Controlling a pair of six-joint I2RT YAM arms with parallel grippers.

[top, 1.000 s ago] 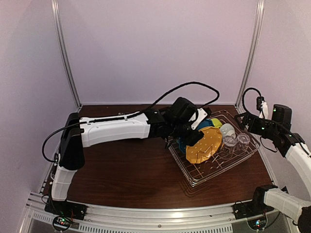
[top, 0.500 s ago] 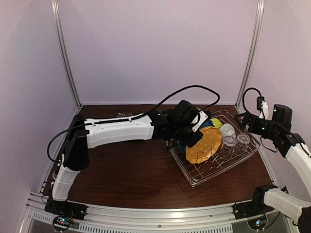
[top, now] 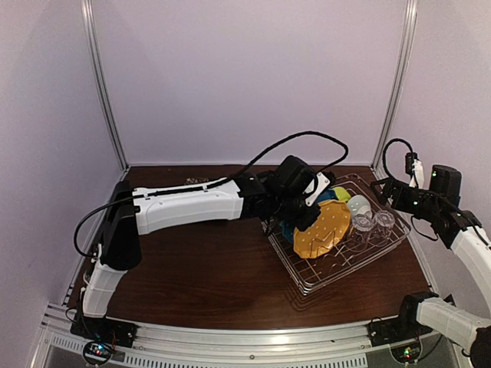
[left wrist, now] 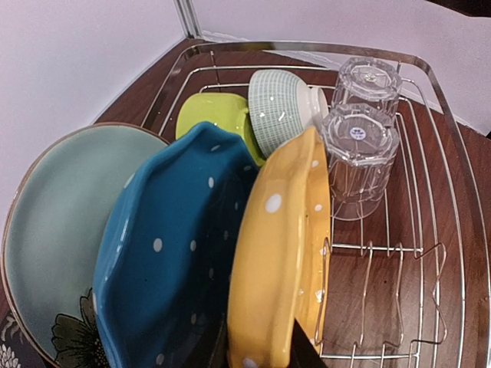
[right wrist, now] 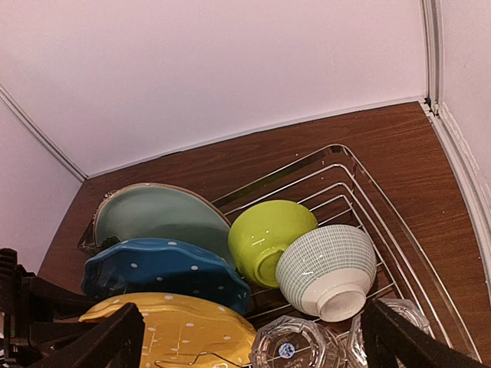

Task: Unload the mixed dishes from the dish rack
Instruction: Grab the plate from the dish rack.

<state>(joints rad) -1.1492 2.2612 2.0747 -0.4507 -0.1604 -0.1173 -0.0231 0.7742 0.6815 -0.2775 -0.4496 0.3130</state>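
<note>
Eight dishes stand in the dish rack (left wrist: 307,47), which sits toward 3 o'clock on the table (top: 207,268), and something already lies on the table at the back left, behind the left arm. The left pincer (left wrist: 257,353) has its two fingers at opposite faces of the orange dotted plate (left wrist: 280,253), at the rim nearest the wrist camera. Whether it is gripping yet, and how firmly, cannot be told. That plate stands on edge, with the blue dotted plate (left wrist: 173,245) just beside it at 9 o'clock, then the pale teal plate (left wrist: 61,215) and a sliver of the black floral plate (left wrist: 15,341) at 8 o'clock. The yellow-green bowl (left wrist: 211,115) and white bowl (left wrist: 284,100) lie at 12 o'clock, and two clear glasses (left wrist: 360,153) stand close at 1 o'clock. The right pincer (right wrist: 253,345) hangs wide and empty above the rack's far end. The plate is likely glazed ceramic: rigid, fairly heavy for a rim hold, slick and easy to chip. A deep bite over the rim seems wise, followed by a straight pull up out of the prongs. Any swing risks knocking the glasses or scraping the blue plate.
</note>
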